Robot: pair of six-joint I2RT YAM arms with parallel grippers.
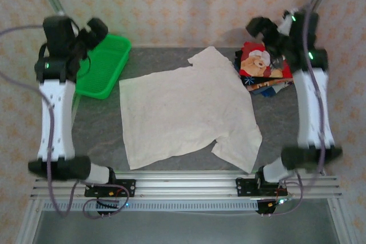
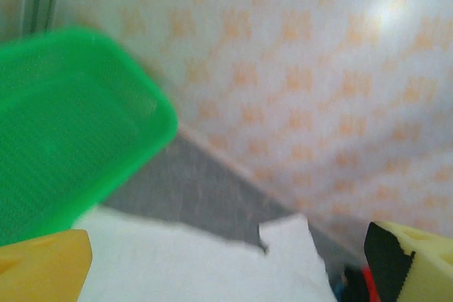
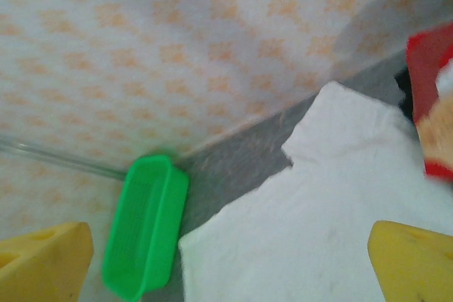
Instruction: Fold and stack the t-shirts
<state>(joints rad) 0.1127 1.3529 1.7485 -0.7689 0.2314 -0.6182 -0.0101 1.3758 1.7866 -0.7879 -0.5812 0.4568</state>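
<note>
The off-white shirt [image 1: 186, 112] lies spread mid-frame on the tabletop [image 1: 97, 130], the red teddy-bear shirt [image 1: 260, 64] at upper right, both arms' jaws wide apart.

On the grey table [image 1: 97, 124] lie a big off-white shirt [image 1: 186, 112], flat in the middle, a green basket [image 1: 106, 67] far left, and folded shirts [image 1: 260, 67] piled far right.

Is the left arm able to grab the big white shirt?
Probably yes. Its open tool hangs near the green basket, right beside the shirt, and nothing covers the shirt's left edge.
</note>
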